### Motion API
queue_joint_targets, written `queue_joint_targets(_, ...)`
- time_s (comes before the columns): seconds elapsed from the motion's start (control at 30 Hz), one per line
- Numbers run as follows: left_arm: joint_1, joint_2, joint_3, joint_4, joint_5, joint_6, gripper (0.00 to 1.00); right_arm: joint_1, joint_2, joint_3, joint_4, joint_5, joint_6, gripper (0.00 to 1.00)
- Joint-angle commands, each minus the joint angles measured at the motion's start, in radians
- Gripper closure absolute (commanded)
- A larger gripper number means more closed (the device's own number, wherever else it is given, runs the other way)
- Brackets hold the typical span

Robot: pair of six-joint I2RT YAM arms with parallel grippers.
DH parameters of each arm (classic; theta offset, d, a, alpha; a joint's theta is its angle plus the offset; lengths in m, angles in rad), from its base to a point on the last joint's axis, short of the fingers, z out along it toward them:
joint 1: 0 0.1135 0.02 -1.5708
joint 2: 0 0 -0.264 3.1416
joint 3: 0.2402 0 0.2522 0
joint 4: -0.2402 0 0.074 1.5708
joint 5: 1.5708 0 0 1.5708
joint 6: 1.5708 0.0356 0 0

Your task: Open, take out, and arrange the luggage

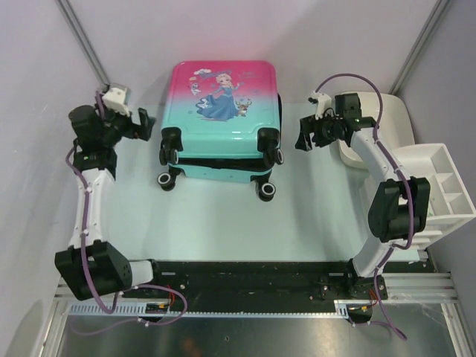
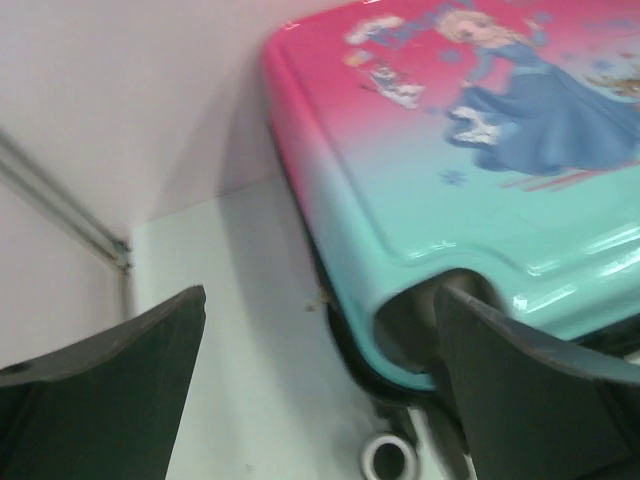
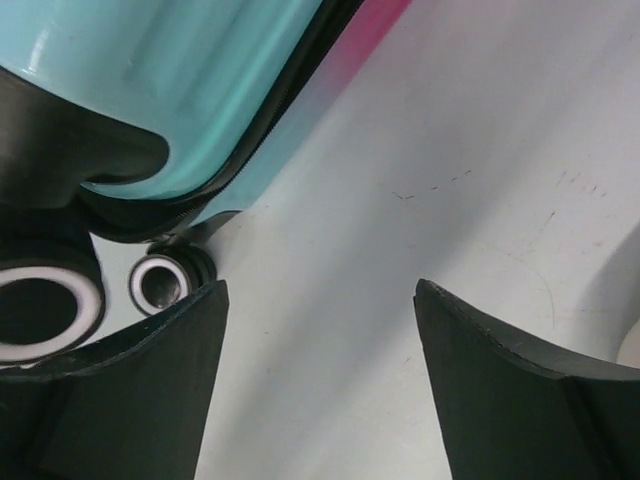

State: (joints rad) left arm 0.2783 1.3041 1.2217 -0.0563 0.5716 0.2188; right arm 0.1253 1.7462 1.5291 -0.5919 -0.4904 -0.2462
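The luggage point(image 1: 221, 111) lies flat in the middle of the table, pink at the far end and teal at the near end, princess print up. Its small wheels point(image 1: 266, 189) point toward me. A dark seam runs between its two shells along the near side. My left gripper point(image 1: 151, 125) hovers open just left of the case's near-left corner. In the left wrist view that teal corner point(image 2: 450, 200) sits beside the right finger point(image 2: 540, 390), with nothing between the jaws. My right gripper point(image 1: 302, 134) stands open to the right of the case. The right wrist view shows bare table between its fingers point(image 3: 130, 390) and the luggage point(image 3: 180, 80) with wheels at upper left.
A white compartment organiser point(image 1: 439, 186) stands at the right edge of the table. A white tub point(image 1: 394, 123) sits behind the right arm. Grey walls close in on the left, back and right. A black rail point(image 1: 245, 279) runs along the near edge.
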Motion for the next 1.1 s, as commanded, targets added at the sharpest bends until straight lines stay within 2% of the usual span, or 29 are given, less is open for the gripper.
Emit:
queue_joint_targets(0.0,-0.123,-0.055,-0.016,-0.284,-0.085,0.022,0.00,0.022,-0.096,0.005,0.038,-0.019,0.117,0.20)
queue_joint_targets(0.1,-0.168,-0.068,-0.062,-0.301,-0.128,-0.016,0.00,0.016,-0.109,-0.027,0.041,-0.030,0.158,0.19)
queue_joint_targets(0.2,-0.220,-0.057,-0.094,-0.312,-0.206,-0.029,0.00,0.031,-0.103,-0.044,0.075,0.109,0.228,0.17)
queue_joint_targets(0.27,-0.261,-0.037,-0.103,-0.316,-0.268,-0.030,0.00,0.043,-0.085,-0.046,0.072,0.174,0.223,0.16)
queue_joint_targets(0.43,-0.309,0.038,-0.114,-0.335,-0.386,-0.054,0.02,0.043,-0.021,-0.049,0.084,0.207,0.200,0.19)
queue_joint_targets(0.47,-0.307,0.062,-0.113,-0.338,-0.406,-0.062,0.17,0.046,0.004,-0.049,0.092,0.204,0.199,0.20)
queue_joint_targets(0.5,-0.307,0.076,-0.105,-0.353,-0.423,-0.071,0.26,0.050,0.019,-0.049,0.102,0.204,0.196,0.20)
queue_joint_targets(0.57,-0.303,0.090,-0.097,-0.372,-0.453,-0.093,0.40,0.063,0.045,-0.049,0.136,0.213,0.193,0.21)
queue_joint_targets(0.63,-0.295,0.081,-0.111,-0.387,-0.449,-0.108,0.46,0.071,0.091,-0.047,0.184,0.213,0.193,0.22)
queue_joint_targets(0.67,-0.291,0.069,-0.122,-0.387,-0.452,-0.116,0.58,0.086,0.108,-0.046,0.199,0.219,0.194,0.23)
queue_joint_targets(0.73,-0.281,0.031,-0.159,-0.389,-0.457,-0.137,0.71,0.105,0.157,-0.037,0.247,0.216,0.200,0.26)
queue_joint_targets(0.77,-0.242,0.017,-0.171,-0.389,-0.458,-0.153,0.86,0.123,0.171,-0.029,0.262,0.211,0.211,0.27)
queue_joint_targets(0.83,-0.170,-0.025,-0.205,-0.390,-0.449,-0.182,1.00,0.148,0.210,-0.012,0.305,0.188,0.223,0.28)
queue_joint_targets(1.07,0.096,-0.111,-0.251,-0.427,-0.383,-0.193,1.00,0.272,0.277,0.031,0.460,0.095,0.283,0.29)
